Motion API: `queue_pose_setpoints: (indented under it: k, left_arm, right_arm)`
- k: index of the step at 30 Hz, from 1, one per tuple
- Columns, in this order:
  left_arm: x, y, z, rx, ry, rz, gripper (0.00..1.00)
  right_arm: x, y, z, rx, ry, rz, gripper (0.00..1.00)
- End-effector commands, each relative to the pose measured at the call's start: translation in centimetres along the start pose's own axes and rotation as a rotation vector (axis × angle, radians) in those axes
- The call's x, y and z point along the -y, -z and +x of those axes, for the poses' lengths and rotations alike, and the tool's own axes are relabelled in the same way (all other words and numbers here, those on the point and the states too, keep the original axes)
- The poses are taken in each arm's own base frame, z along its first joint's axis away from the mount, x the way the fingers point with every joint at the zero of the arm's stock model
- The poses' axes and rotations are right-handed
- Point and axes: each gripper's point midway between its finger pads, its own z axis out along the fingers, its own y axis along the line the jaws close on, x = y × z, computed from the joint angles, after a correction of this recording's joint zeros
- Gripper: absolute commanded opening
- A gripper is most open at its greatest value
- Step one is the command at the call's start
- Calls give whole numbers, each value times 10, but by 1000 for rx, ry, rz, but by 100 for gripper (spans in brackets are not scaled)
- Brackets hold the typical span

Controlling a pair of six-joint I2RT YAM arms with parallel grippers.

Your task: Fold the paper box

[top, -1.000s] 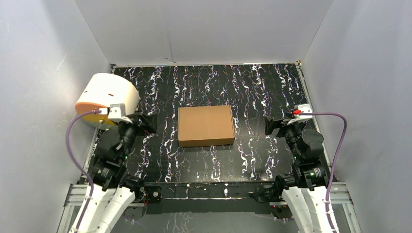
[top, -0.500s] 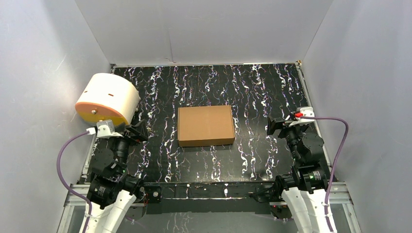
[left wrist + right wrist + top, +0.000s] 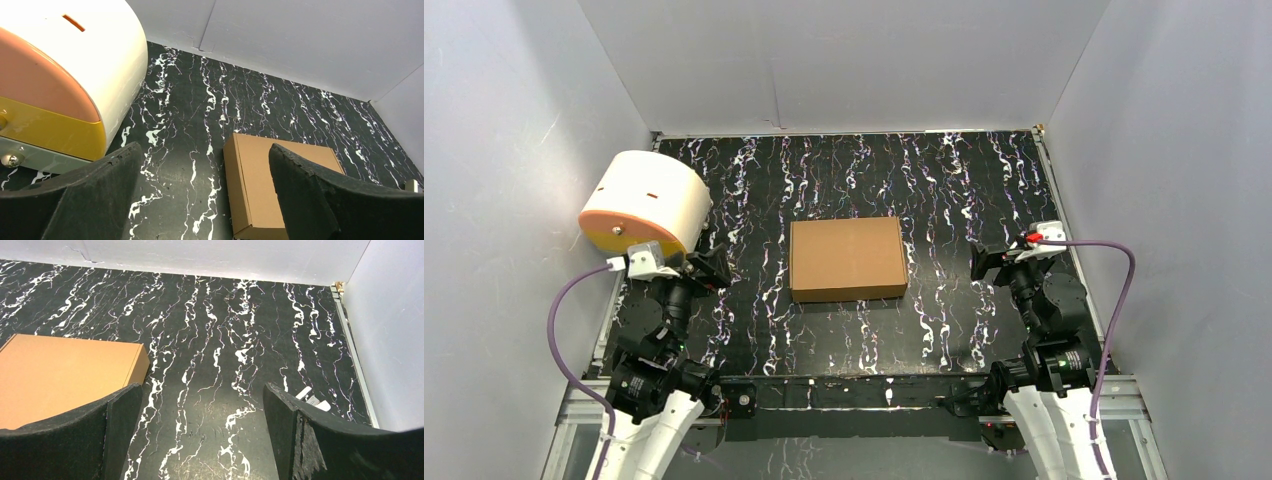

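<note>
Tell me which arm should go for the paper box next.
Left, narrowly. The left fingers and right fingers are open, empty, similarly far from the paper box, but the left ones point more squarely at it.

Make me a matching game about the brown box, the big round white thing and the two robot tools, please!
Things:
1. paper box
2. cream-white cylinder
3. left tool
4. right tool

Where or how:
A. open, empty, to the right of the box
B. closed up, lying flat in the middle
C. has an orange face, sits at the far left
D. open, empty, close to the cylinder

Pairs: 1-B, 2-C, 3-D, 4-A
</note>
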Motion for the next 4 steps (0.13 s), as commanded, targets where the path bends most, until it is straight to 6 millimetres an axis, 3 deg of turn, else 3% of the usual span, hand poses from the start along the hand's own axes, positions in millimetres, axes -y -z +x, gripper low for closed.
queue_pose_setpoints:
  k: [1,4]
  left_arm:
    - [-3,0,-13,37,4,-22,95]
    - [-2,0,-13,37,7,-19,95]
  right_arm:
    - [-1,0,-24,96,18,-8,99]
    - [-1,0,-24,96,18,-10,99]
